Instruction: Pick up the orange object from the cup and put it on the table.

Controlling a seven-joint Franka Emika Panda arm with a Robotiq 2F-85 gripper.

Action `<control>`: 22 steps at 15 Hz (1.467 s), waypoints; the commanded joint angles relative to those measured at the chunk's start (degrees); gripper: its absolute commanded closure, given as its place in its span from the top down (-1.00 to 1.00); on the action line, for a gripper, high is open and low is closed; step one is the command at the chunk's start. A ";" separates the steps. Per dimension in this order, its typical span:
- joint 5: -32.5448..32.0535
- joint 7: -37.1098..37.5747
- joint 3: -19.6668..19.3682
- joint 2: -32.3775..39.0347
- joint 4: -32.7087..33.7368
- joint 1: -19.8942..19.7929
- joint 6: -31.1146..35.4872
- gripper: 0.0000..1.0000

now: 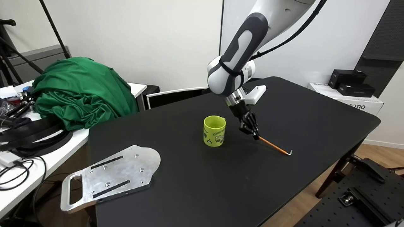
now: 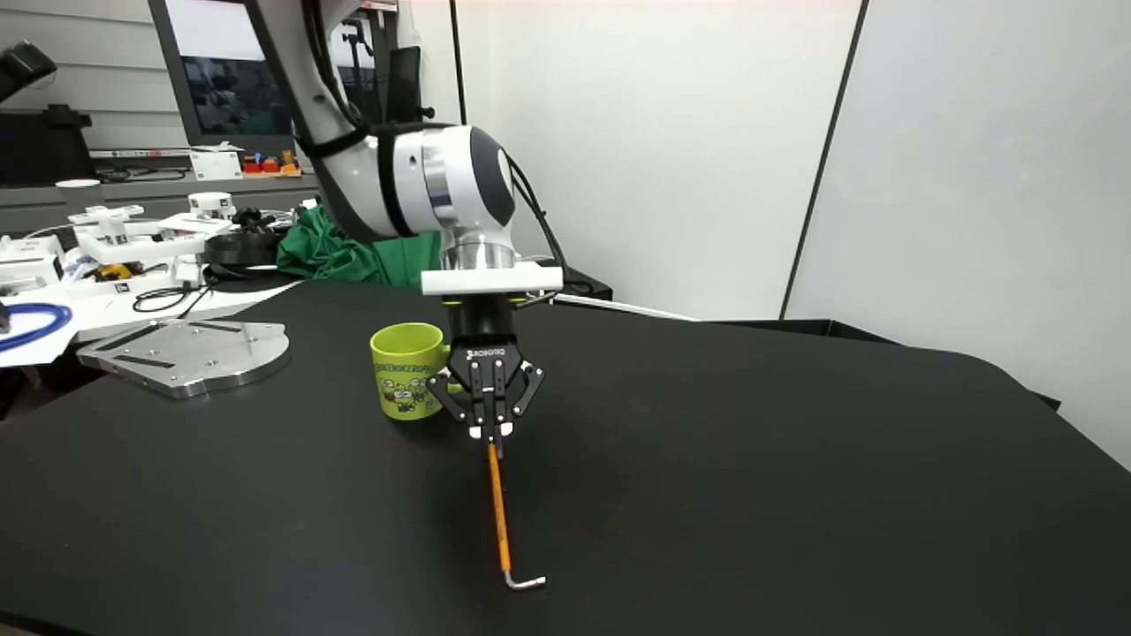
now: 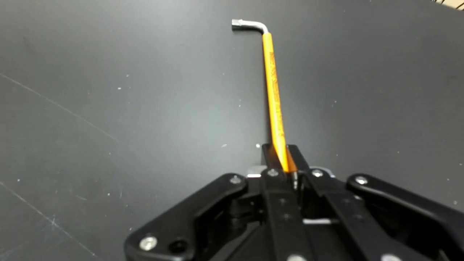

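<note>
Beside the upright lime cup, jaws clamped on one end of the orange stick; whether its far end meets the black desk is unclear.

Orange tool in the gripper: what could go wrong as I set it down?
The gripper holds the orange tool near one end, so it may pivot if the bent metal tip catches on the table; whether the tip touches now, I can't tell. The cup stands near the gripper in both exterior views, so swinging that way could knock it.
</note>
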 commanded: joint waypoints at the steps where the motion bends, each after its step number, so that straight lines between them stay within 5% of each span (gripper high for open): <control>1: 0.24 2.70 -0.20 -1.31 -2.77 -0.01 6.60 -0.95; 14: 0.79 7.15 -3.02 -4.63 -7.98 0.48 21.86 -0.95; 15: 0.78 7.18 -3.17 -4.76 -8.24 0.54 22.21 -0.32; 17: 0.56 7.18 -3.43 -4.91 -8.60 0.66 22.71 -0.18; 22: 1.93 5.43 -2.78 -6.06 -9.03 -0.16 22.17 0.50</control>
